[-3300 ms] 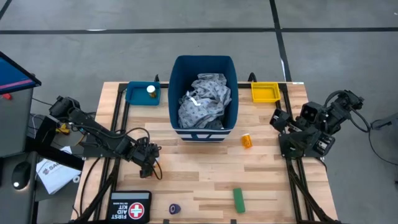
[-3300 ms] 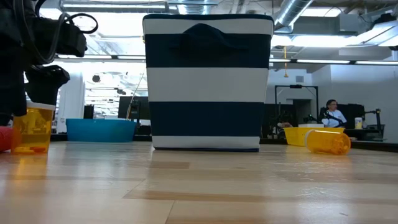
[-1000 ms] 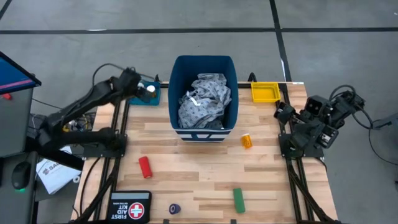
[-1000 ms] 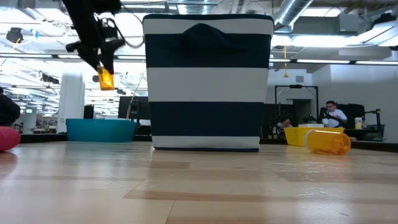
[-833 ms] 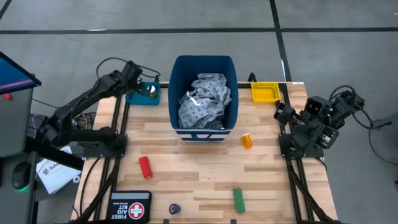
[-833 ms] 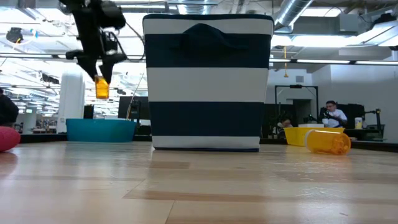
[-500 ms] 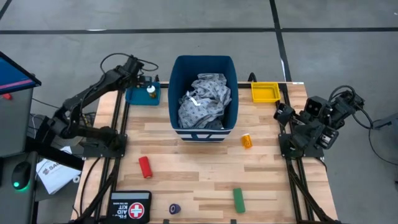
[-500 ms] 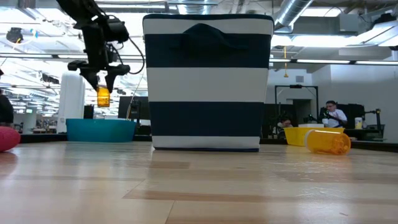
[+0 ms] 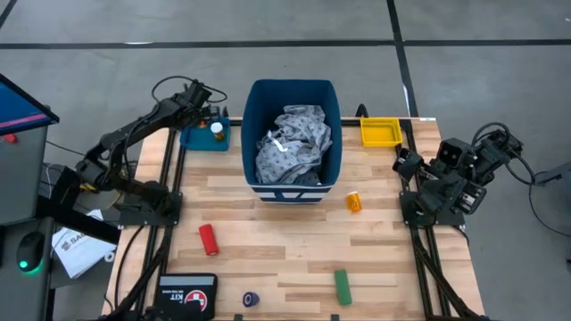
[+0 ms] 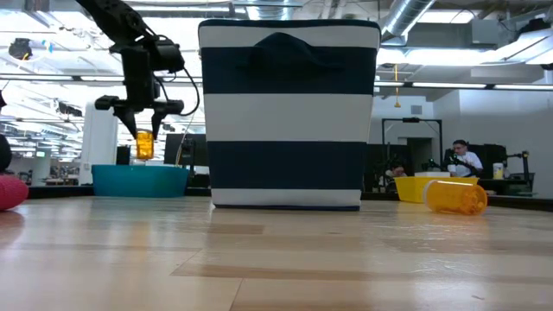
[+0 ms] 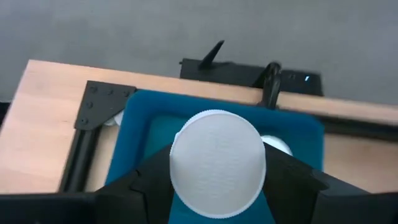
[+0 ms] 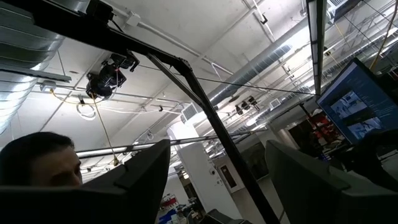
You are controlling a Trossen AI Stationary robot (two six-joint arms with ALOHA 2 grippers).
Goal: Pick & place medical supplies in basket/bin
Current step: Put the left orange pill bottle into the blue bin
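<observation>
Plain wooden table (image 9: 285,241) underneath, with the dark blue bin (image 10: 289,112) as landmark. Right of the bin, parked by the table edge: right gripper (image 12: 217,180), spread wide, holding nothing. Left of the bin: teal tray (image 10: 138,180), one white-capped bottle (image 9: 216,130) inside already. Hovering just above that tray: left gripper (image 10: 144,130), clamped on an orange bottle (image 10: 143,145). Looks like the placing step; next up, probably lowering beside the other bottle, then letting go. Held upright, long axis vertical, white cap up.
</observation>
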